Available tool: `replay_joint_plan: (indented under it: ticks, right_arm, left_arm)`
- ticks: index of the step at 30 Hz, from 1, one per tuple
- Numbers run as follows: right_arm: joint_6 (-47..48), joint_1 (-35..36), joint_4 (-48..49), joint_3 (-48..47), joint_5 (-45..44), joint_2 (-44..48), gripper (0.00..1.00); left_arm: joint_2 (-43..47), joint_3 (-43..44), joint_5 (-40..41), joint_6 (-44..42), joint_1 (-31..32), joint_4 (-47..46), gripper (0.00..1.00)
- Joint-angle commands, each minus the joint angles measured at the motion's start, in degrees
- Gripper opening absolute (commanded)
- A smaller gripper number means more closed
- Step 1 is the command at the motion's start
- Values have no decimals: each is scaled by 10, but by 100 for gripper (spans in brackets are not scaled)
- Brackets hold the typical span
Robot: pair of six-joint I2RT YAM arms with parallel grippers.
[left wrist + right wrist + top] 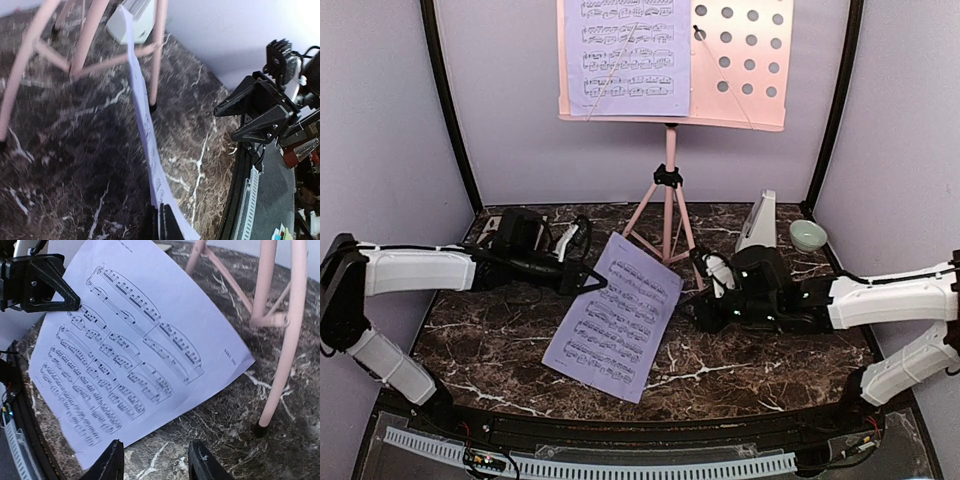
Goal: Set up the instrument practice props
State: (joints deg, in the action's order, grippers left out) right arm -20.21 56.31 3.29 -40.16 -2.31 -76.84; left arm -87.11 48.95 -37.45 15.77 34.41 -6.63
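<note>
The music stand (745, 60) is standing at the far middle of the dark marbled counter (750, 360), its tripod legs splaying out on the stone. One lavender sheet, the mounted page (628, 55), is resting upright on the left half of the stand's pink perforated desk, leaving the holes on the right half showing.

The loose page (613, 315) is held slantwise above the middle of the counter, just near of the tripod legs, its printed side facing up. The left claw (592, 283) is reaching in from the left with its fingers pressed together, pinching the left edge of this page. In the left wrist view the fingers (161, 222) are gripping the paper, which is running away from them edge-on toward the stand's legs, so that side seems to be held well above the stone. The page's right corner is in the air close to one pink leg.

The right claw (698, 300) is hovering low at the right of the loose page, fingers spread and holding nothing. In its own camera the claw (157, 465) is pointing at the page's near edge, close to it.

The white metronome (758, 222) is standing at the far right, right of the stand's legs, with a pale green bowl (807, 235) just beside it on its right.
</note>
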Motion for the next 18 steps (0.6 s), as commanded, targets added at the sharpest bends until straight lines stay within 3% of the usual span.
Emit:
replay_joint_plan:
  ticks: [1,5,9,18]
  right_arm:
    - [-5,3,8,7,-23,99,47]
    - [13,2,-33,-28,-41,160,54]
    - [44,1,-84,-88,-51,184,55]
    - [78,1,-172,-290,-105,169,54]
  left_arm:
    - [126,-9,10,-88,5,-18,0]
    - [209,33,14,-134,5,23,0]
    - [236,115,9,-168,25,75,0]
    - [171,372,20,-147,35,126,0]
